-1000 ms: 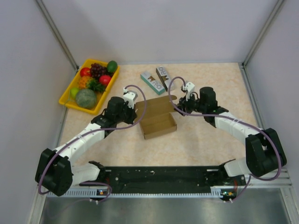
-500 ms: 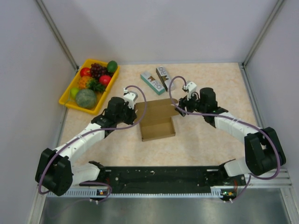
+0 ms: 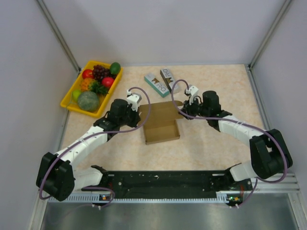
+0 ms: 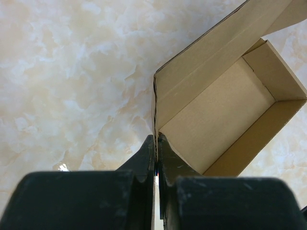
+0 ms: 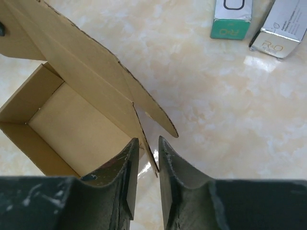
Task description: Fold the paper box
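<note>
While my left tool [image 4: 156, 143] is pressed fully together on the paper box [image 4: 216, 115], a thin brown wall stands edge-on between its two fingers, right at a corner of the carton. Ahead and to the right of that tool the box opens upward, showing its bare floor, its low walls, and a long lid panel rising along the far side. To the left of the tool lies the marbled beige counter [image 4: 72, 72].

My right tool [image 5: 147, 143] stands narrow, with a slim gap between its fingers. The pointed corner of a side flap dips into that gap, close to the right-hand finger; I cannot tell whether both fingers press on it. Just left of this tool is the open hollow of the same box, the lid panel slanting up and away above it. Further ahead and to the right, well apart from the carton, two small printed boxes lie side by side on the counter: a teal box [image 5: 231, 19] and a white-and-brown box [image 5: 283, 28].

Seen from above, the box sits between my two tools, each at one of its far corners. Well beyond the left tool, toward the far left corner of the counter, a yellow tray [image 3: 76, 109] holds mixed fruit [image 3: 88, 101].
</note>
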Robot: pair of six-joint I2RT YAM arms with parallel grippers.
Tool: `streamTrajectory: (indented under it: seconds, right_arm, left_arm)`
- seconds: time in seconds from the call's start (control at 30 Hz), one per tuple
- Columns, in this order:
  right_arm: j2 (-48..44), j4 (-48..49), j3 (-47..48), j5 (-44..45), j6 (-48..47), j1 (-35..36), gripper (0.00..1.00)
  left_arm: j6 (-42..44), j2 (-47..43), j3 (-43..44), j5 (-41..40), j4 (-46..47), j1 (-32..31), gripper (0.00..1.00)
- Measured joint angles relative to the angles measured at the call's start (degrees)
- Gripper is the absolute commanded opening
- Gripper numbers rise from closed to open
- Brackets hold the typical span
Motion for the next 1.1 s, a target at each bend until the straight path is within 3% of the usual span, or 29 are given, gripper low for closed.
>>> streamTrajectory:
  seconds: [0.1,0.13,0.47,0.77,1.1]
  right_arm:
    - [-1.2,1.1,-1.1,2.4,1.4,0.9,0.08]
    - [-1.7,1.2,-1.4,3.3,1.6,1.5,0.00]
    - [-10.1,2.0,-5.1,23.8,8.3,12.6,0.00]
    - [-9.5,3.5,-7.1,39.3,17.6,17.4,0.00]
    - [-9.2,-0.1,-7.1,61.8,26.9,29.2,0.00]
  left_arm:
    - [-0.5,0.0,0.0,-0.2,0.0,0.0,0.00]
    - [-0.8,0.0,0.0,-0.4,0.0,0.0,0.00]
    - [-9.6,0.0,0.0,-6.4,1.1,-1.6,0.00]
    - [-14.7,1.7,0.7,-13.8,2.1,-6.6,0.00]
    - [-17.5,2.2,0.4,-21.7,2.7,-11.5,0.00]
